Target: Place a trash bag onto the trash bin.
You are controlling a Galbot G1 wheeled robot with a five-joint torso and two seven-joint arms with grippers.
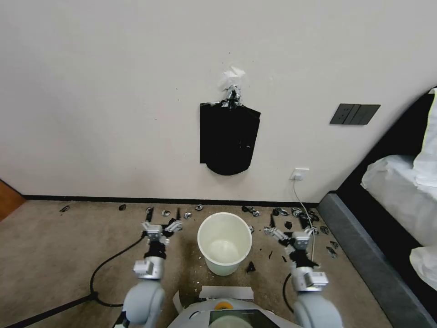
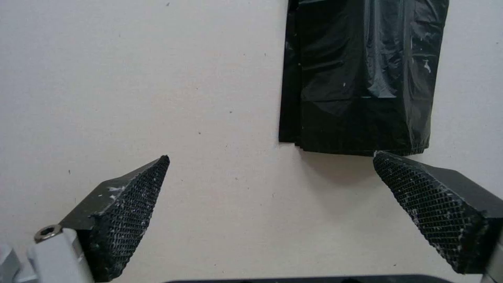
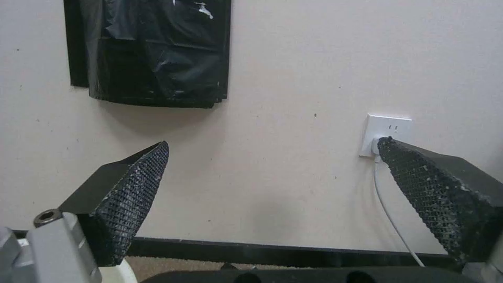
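Trash bin (image 1: 224,243): cream-white round bucket, upright and lidless on the carpet at lower centre of the head view, between the two hands; a sliver of its rim shows at the lower left edge of the right wrist view (image 3: 119,273).
Bag bundle (image 1: 229,137): flat black stack with a rounded bottom edge, hanging on the wall at centre frame, directly above the bin and well apart from it; held at its top by a silver clip (image 1: 232,96) under a patch of white tape. Its glossy creased film fills the upper right of the left wrist view (image 2: 361,74) and the upper left of the right wrist view (image 3: 149,51).
Trash bag: no single loose bag can be told apart from the bundle; nothing lines the bin.
Left hand (image 1: 161,226): low at lower left of centre, just beside the bin, fingers (image 2: 131,208) spread wide, holding nothing.
Right hand (image 1: 291,233): low at lower right of centre, near the bin, fingers (image 3: 131,196) spread wide, holding nothing.
Floor: black scraps (image 1: 282,212) strewn along the baseboard behind the bin.
Wall fittings: white socket (image 3: 385,135) with a white cable, right of the bundle; dark switch panel (image 1: 354,114) at upper right.
Writing: none legible on any item.
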